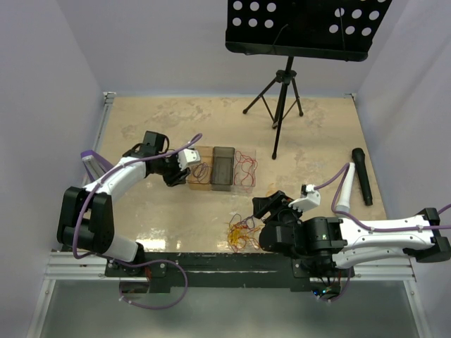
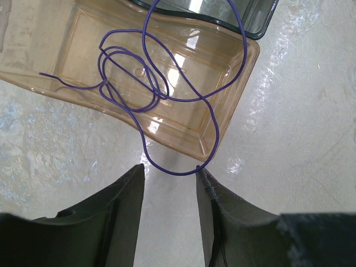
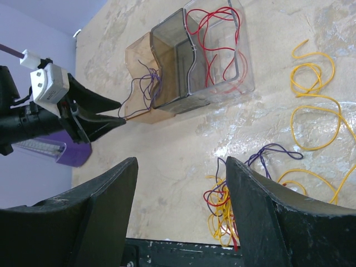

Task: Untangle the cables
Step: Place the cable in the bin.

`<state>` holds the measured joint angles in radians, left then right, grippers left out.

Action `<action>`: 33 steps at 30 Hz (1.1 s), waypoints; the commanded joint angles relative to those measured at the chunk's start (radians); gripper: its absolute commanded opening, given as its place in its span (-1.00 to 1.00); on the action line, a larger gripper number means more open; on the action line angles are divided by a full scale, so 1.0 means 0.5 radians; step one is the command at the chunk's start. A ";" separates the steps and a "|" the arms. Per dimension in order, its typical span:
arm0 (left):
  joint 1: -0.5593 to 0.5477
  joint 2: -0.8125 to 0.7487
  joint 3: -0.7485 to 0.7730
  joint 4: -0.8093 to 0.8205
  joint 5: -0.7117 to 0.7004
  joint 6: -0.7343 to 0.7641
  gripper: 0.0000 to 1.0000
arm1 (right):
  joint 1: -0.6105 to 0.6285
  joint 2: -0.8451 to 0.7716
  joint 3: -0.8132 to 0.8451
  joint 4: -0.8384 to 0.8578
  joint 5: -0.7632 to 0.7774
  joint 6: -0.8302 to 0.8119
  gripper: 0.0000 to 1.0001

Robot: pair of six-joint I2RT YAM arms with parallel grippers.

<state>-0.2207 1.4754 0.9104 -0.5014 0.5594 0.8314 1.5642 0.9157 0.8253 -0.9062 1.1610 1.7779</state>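
Several thin cables point(image 3: 222, 208) in yellow, red and purple lie knotted in a small heap at the near edge of the table point(image 1: 141, 130), right of centre, with looser yellow loops point(image 3: 314, 94) close by. Farther off and to the left stand three trays side by side. A purple wire point(image 2: 150, 83) is coiled in the amber tray point(image 2: 233, 83) on the left, one loop spilling over its wall onto the table. A red wire point(image 3: 214, 39) sits in the clear tray point(image 3: 247, 83) on the right, with the grey tray point(image 3: 172, 39) between them. The left gripper point(image 2: 169, 173) has its jaws partway apart. The spilled purple loop crosses the gap at their tips, not pinched. The right gripper point(image 3: 181, 164) hangs over the heap, spread wide and holding nothing. A black microphone point(image 1: 362, 176) lies far right.
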 commanded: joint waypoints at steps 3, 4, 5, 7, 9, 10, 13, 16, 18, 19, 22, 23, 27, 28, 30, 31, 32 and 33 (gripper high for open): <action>-0.003 -0.021 0.069 0.150 0.041 -0.055 -0.08 | 0.001 -0.028 0.055 -0.031 0.089 0.046 0.38; -0.003 -0.018 0.075 0.165 0.035 -0.070 -0.08 | 0.001 -0.028 0.055 -0.031 0.089 0.049 0.37; -0.003 -0.012 0.087 0.171 0.038 -0.080 -0.08 | 0.001 -0.028 0.055 -0.028 0.089 0.049 0.37; -0.003 -0.002 0.112 0.202 0.041 -0.135 -0.09 | -0.002 -0.027 0.055 -0.028 0.089 0.049 0.37; -0.007 0.001 0.130 0.227 0.053 -0.162 -0.09 | 0.001 -0.028 0.052 -0.028 0.086 0.052 0.37; -0.010 0.001 0.140 0.236 0.056 -0.181 -0.09 | 0.001 -0.028 0.049 -0.028 0.083 0.055 0.37; -0.034 0.001 0.152 0.263 0.044 -0.209 -0.10 | 0.001 -0.031 0.040 -0.028 0.077 0.064 0.37; -0.052 0.013 0.155 0.294 0.047 -0.242 -0.10 | -0.002 -0.037 0.024 -0.022 0.074 0.068 0.37; -0.080 0.040 0.161 0.297 0.068 -0.270 -0.10 | 0.001 -0.037 0.015 -0.010 0.077 0.071 0.37; -0.098 0.050 0.149 0.319 0.062 -0.285 -0.09 | 0.001 -0.037 0.009 -0.001 0.077 0.071 0.37; -0.172 0.099 0.118 0.389 0.038 -0.322 -0.09 | 0.001 -0.034 0.003 0.002 0.071 0.071 0.37; -0.187 0.123 0.118 0.401 0.020 -0.331 -0.09 | 0.001 -0.031 0.003 -0.001 0.071 0.074 0.37; -0.203 0.228 0.161 0.426 -0.023 -0.347 -0.09 | -0.002 -0.043 0.003 -0.025 0.062 0.092 0.37; -0.206 0.249 0.167 0.429 -0.036 -0.347 -0.09 | 0.001 -0.049 -0.003 -0.025 0.059 0.092 0.37; -0.221 0.286 0.192 0.432 -0.060 -0.347 -0.09 | 0.001 -0.055 -0.015 -0.019 0.059 0.101 0.37; -0.230 0.301 0.204 0.432 -0.066 -0.353 -0.09 | 0.001 -0.058 -0.018 -0.016 0.059 0.101 0.37; -0.237 0.317 0.219 0.438 -0.079 -0.362 -0.09 | 0.001 -0.058 -0.025 -0.010 0.059 0.101 0.37; -0.246 0.341 0.232 0.441 -0.100 -0.374 -0.09 | 0.001 -0.055 -0.022 -0.007 0.059 0.098 0.37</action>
<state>-0.3252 1.6203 0.9642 -0.3283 0.5278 0.6693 1.5642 0.9020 0.8242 -0.9058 1.1606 1.7931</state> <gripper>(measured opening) 0.455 0.690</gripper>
